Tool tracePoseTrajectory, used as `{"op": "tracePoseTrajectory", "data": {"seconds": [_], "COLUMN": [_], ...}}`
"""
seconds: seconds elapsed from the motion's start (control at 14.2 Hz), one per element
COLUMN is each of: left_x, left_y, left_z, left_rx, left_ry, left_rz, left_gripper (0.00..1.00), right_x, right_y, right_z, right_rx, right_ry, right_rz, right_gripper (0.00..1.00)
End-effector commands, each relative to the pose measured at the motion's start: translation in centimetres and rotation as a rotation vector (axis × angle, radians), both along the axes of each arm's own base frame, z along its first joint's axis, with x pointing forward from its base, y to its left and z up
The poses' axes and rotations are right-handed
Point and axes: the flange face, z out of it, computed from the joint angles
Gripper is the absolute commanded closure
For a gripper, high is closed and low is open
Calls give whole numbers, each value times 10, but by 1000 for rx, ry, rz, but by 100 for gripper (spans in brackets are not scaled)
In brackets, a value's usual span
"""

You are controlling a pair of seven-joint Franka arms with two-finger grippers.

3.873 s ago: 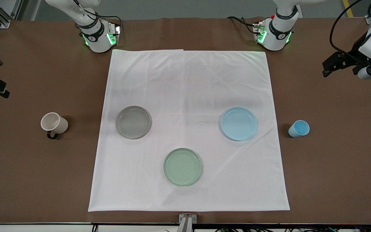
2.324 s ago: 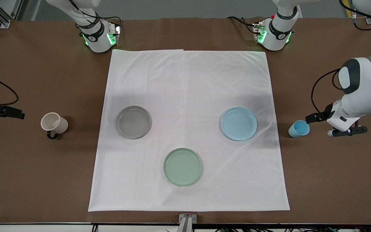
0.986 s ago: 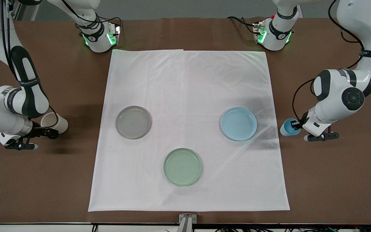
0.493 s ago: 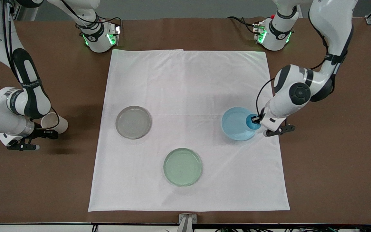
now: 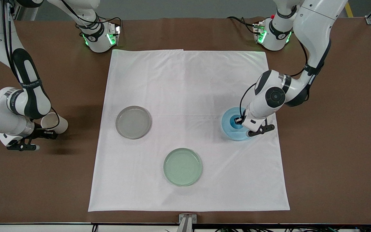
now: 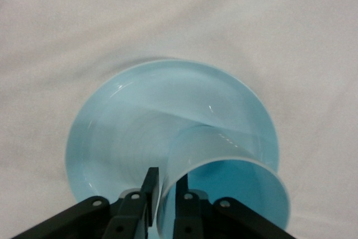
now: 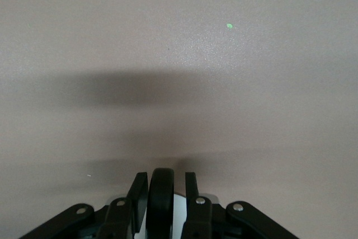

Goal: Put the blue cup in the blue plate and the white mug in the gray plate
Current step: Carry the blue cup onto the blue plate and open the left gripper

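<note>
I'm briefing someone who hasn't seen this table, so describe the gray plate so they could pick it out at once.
Start from the white cloth spread over the brown table. Three round shallow plates sit on it; the gray plate is the one toward the right arm's end, level with the blue plate and farther from the front camera than the pale green plate. It alone is gray, and it holds nothing.

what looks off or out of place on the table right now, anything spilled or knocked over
Nothing stands out. The left gripper holds the blue cup by its wall over the blue plate; the right gripper is closing on the white mug's handle.
</note>
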Motion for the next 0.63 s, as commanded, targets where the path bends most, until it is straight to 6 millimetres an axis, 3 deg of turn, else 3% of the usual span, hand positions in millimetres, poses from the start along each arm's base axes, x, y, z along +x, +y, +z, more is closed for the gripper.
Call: {"op": "tracePoseTrajectory", "data": {"seconds": [0.0, 0.21, 0.42, 0.56], "left_x": [11, 36, 77, 97], "left_y": [4, 13, 48, 85], "left_z": [14, 77, 164, 217], "left_rx": [6, 26, 40, 39], "left_ry": [-15, -22, -21, -25], "left_rz": [45, 55, 65, 3], "left_gripper": [0, 0, 0, 0], "right_x": [2, 2, 2, 2], "right_y": [-2, -1, -1, 0], "right_z": [3, 3, 3, 3], "right_rx": [17, 24, 27, 27], "right_ry": [-17, -19, -19, -17], "right_rz": [-3, -9, -13, -10], "right_gripper": [66, 71, 78, 87]}}
